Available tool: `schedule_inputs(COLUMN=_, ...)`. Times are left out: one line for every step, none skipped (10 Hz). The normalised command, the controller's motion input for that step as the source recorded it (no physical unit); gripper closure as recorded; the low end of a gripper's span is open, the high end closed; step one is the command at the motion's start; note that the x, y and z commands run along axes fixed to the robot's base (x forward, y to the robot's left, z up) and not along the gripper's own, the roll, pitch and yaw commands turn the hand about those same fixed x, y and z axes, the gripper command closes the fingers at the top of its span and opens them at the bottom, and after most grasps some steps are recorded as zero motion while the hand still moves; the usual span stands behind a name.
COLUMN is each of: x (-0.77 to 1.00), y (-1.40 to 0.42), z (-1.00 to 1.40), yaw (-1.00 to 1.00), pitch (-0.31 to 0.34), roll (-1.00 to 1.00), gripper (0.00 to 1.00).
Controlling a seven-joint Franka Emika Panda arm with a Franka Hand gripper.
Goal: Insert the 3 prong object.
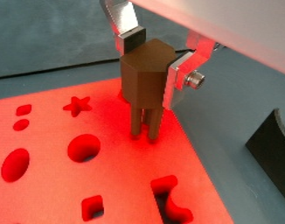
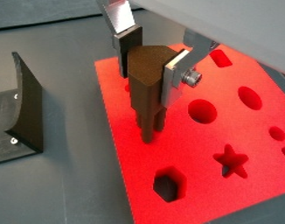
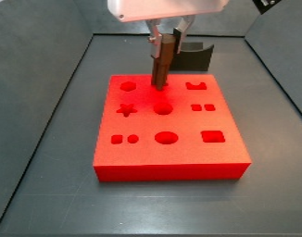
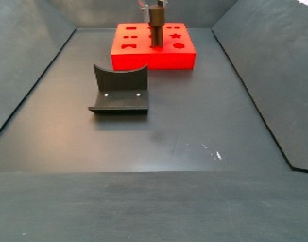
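My gripper (image 3: 166, 35) is shut on the 3 prong object (image 3: 162, 65), a dark reddish-brown peg held upright with its narrow prongs pointing down. It hangs over the back part of the big red block (image 3: 179, 155), which has several shaped holes. In both wrist views the silver fingers (image 1: 177, 77) (image 2: 176, 73) clamp the peg's thick upper body (image 1: 142, 80) (image 2: 148, 92). The prong tips (image 1: 146, 133) (image 2: 149, 136) are at the red surface beside a round hole (image 1: 84, 149). I cannot tell whether they touch it. In a side view the gripper (image 4: 154, 8) and peg (image 4: 156, 30) stand far back.
The dark fixture (image 4: 119, 90) stands on the grey floor in front of the red block (image 4: 154, 59); it also shows behind the block in a side view (image 3: 195, 54) and in both wrist views (image 1: 271, 144) (image 2: 19, 105). Dark walls enclose the floor.
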Motion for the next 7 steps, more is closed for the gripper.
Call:
schedule_inputs(x=0.29, y=0.0, z=-0.2, yaw=0.09, pitch=0.087, roll=0.19, gripper=1.0)
schedule_inputs(x=0.1, y=0.0, z=-0.19, yaw=0.01, pitch=0.071, roll=0.16, gripper=1.0)
schedule_inputs(x=0.0, y=0.0, z=-0.21, yaw=0.0, pitch=0.031, roll=0.13, gripper=1.0)
schedule_inputs(x=0.0, y=0.0, z=-0.31, yaw=0.0, pitch=0.023, roll=0.2, gripper=1.0)
schedule_inputs(x=0.0, y=-0.11, z=-0.46, yaw=0.0, pitch=0.071, roll=0.26, gripper=1.0)
schedule_inputs(x=0.0, y=-0.09, z=-0.61, yaw=-0.02, pitch=0.061, roll=0.27, gripper=1.0)
schedule_inputs(x=0.0, y=-0.08, z=-0.64, yaw=0.0, pitch=0.067, roll=0.27, gripper=1.0)
